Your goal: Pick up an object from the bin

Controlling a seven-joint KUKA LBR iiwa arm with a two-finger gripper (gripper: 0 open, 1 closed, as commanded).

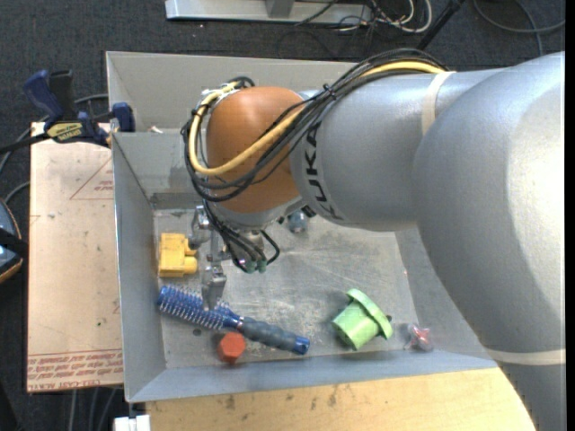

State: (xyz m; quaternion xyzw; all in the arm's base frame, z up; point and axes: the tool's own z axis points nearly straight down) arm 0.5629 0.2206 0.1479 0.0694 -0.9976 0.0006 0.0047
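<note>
My tool (214, 284) hangs just above the bristled head of the blue hairbrush (229, 320), near the front left corner of the bin (135, 241). Whether it is wide or narrow, I cannot tell. I'd drop squarely across the brush, clear of the yellow block (176, 255).

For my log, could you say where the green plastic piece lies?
In the camera view, the green plastic piece lies by the bin's near wall, between the blue brush and a pink thing.

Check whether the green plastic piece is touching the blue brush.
Apart. The camera view shows bare bin floor between the handle end of the blue brush and the green plastic piece.
</note>
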